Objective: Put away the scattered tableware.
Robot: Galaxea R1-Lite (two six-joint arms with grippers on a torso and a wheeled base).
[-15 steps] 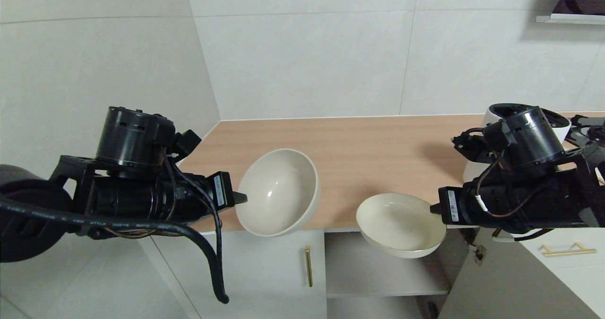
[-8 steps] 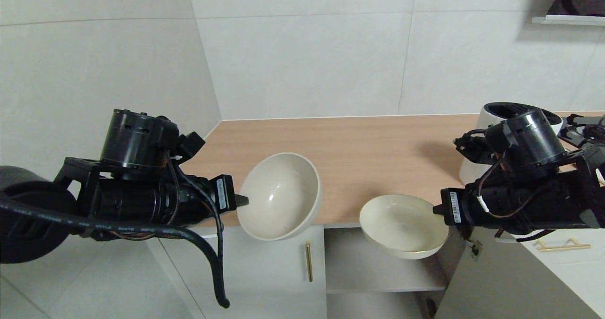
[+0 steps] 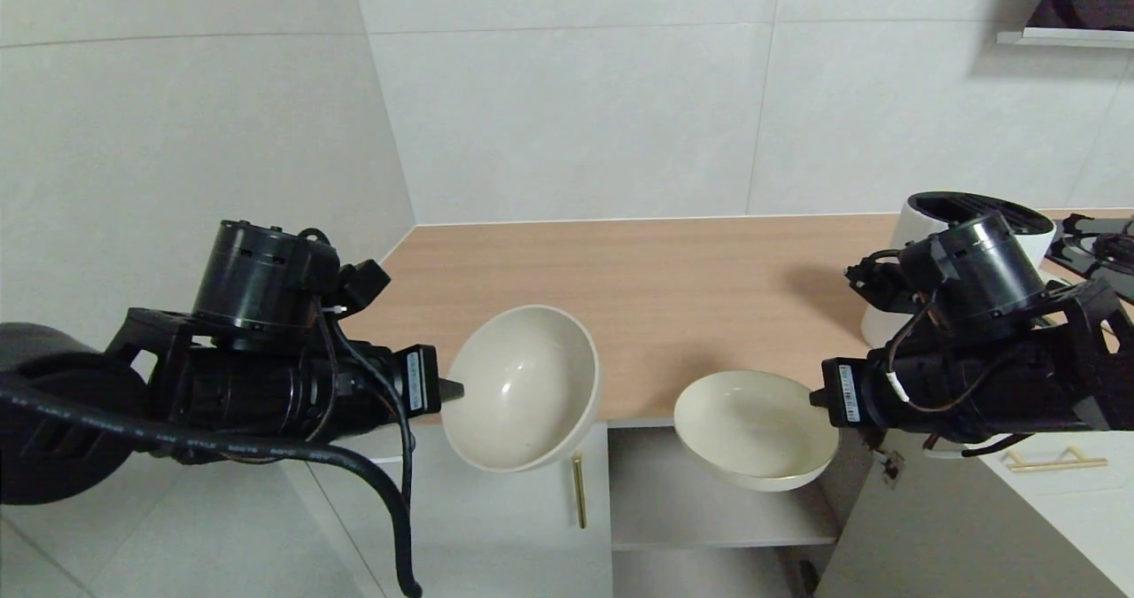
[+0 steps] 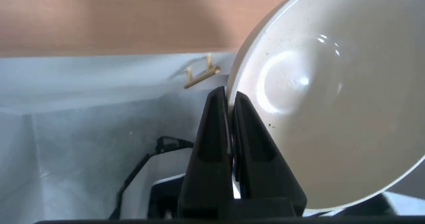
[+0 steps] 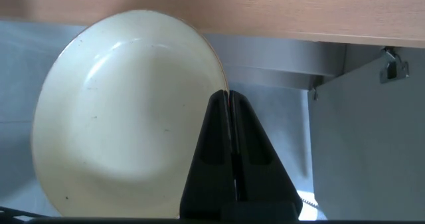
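You had the deep off-white ceramic bowl [image 3: 523, 390] tilted at the edge of the wooden counter [image 3: 673, 288], left gripper [image 3: 454, 391] clamped on its rim. The right gripper [image 3: 813, 394] pinched the shallow cream bowl [image 3: 755, 430] above the open white cabinet shelf [image 3: 709, 527]. Lowering level and slow looked wisest.

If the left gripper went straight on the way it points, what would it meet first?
Likely the dish in the right gripper, with the bowl the left gripper holds leading. Depth is unclear; they might miss.
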